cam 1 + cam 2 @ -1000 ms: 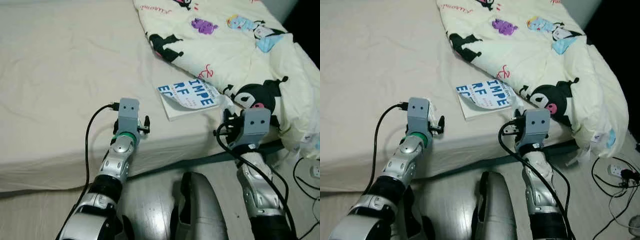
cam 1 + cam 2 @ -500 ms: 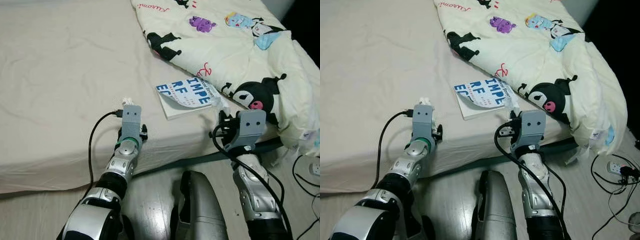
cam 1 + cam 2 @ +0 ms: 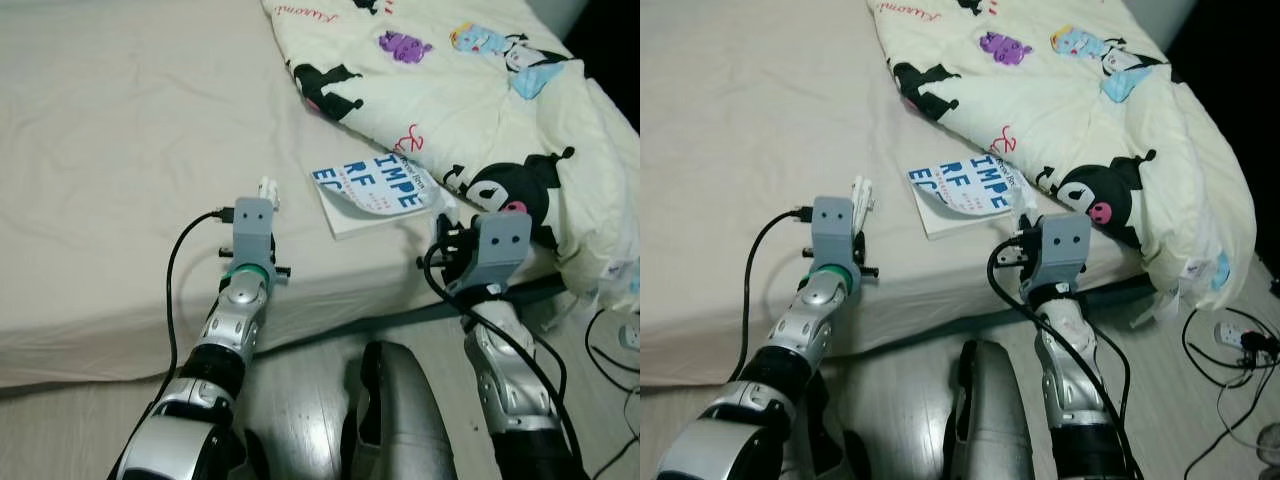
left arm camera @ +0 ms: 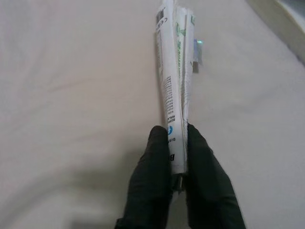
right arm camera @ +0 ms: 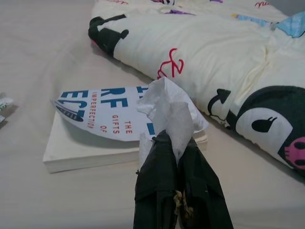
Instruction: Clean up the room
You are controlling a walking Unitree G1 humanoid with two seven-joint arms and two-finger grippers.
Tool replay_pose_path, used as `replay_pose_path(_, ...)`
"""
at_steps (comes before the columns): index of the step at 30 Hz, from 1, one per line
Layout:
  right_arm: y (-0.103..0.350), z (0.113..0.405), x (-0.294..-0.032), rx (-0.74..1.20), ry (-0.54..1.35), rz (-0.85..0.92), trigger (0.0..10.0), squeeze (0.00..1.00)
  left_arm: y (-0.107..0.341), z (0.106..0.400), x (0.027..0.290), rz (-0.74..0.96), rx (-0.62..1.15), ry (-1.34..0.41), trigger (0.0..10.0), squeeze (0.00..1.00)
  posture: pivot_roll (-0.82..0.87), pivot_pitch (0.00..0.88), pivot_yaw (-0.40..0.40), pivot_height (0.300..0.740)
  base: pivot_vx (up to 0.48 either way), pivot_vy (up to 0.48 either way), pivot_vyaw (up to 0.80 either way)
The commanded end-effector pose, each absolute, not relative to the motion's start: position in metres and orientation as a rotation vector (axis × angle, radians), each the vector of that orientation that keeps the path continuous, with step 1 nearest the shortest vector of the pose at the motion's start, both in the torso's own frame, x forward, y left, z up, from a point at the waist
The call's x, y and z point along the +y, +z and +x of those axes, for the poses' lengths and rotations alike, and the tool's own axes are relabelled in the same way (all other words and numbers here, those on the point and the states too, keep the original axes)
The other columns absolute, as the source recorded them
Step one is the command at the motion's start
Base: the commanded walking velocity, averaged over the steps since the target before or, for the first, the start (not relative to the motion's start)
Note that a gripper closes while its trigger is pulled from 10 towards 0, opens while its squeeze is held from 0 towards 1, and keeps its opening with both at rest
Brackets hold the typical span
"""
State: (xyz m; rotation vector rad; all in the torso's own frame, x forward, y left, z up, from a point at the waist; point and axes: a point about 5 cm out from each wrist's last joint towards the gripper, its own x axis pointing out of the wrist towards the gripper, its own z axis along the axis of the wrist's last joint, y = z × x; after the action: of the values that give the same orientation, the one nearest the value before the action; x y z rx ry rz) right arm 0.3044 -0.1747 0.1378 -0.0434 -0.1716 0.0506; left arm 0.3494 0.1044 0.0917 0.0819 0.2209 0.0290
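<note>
Two silver arms reach over the near edge of a bed [image 3: 730, 130] covered by a cream sheet; the left gripper [image 3: 858, 205] holds a white wrapper [image 3: 862, 193] that sticks up past the wrist block; the right gripper [image 3: 1023, 222] holds a crumpled white tissue [image 3: 1021, 205] just beside a white book [image 3: 962, 196] with blue lettering; a cartoon-printed quilt [image 3: 1080, 110] lies bunched on the robot's right, overhanging the edge; cables [image 3: 1230, 355] trail on the pale floor [image 3: 900, 400].
</note>
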Motion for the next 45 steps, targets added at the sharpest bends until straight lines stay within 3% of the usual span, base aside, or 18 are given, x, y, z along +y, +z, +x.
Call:
replay_pose_path(1, 0.132, 0.304, -0.178, -0.146, 0.036, -0.027, 10.0, 0.0, 0.09, 0.344, 0.106, 0.106, 0.216, -0.004, 0.0, 0.0, -0.11, 0.166, 0.04, 0.535, 0.0, 0.0, 0.0)
replay_pose_path(4, 0.134, 0.305, -0.178, -0.151, 0.038, -0.029, 10.0, 0.0, 0.105, 0.341, 0.108, 0.111, 0.145, -0.066, 0.0, 0.0, -0.1, 0.158, 0.037, 0.535, 0.0, 0.0, 0.0)
replay_pose_path(5, 0.137, 0.306, -0.177, -0.164, 0.045, -0.027, 10.0, 0.0, 0.124, 0.339, 0.111, 0.117, 0.041, -0.091, 10.0, 0.0, -0.1, 0.147, 0.033, 0.535, 0.0, 0.0, 0.0)
replay_pose_path(11, 0.164, 0.309, -0.168, -0.267, 0.111, -0.008, 10.0, 0.0, 0.187, 0.323, 0.132, 0.097, -0.205, -0.105, 10.0, 0.0, -0.07, 0.112, 0.016, 0.535, 0.0, 0.0, 0.0)
replay_pose_path(20, 0.178, 0.315, -0.17, -0.329, 0.135, -0.03, 10.0, 0.0, 0.204, 0.299, 0.155, 0.118, -0.245, -0.069, 10.0, 0.0, -0.05, 0.077, -0.012, 0.557, 0.0, 0.0, 0.0)
replay_pose_path(45, 0.167, 0.317, -0.18, -0.286, 0.1, -0.043, 10.0, 0.0, 0.225, 0.321, 0.125, 0.047, -0.256, -0.121, 10.0, 0.0, -0.07, 0.062, -0.004, 0.655, 0.0, 0.0, 0.0)
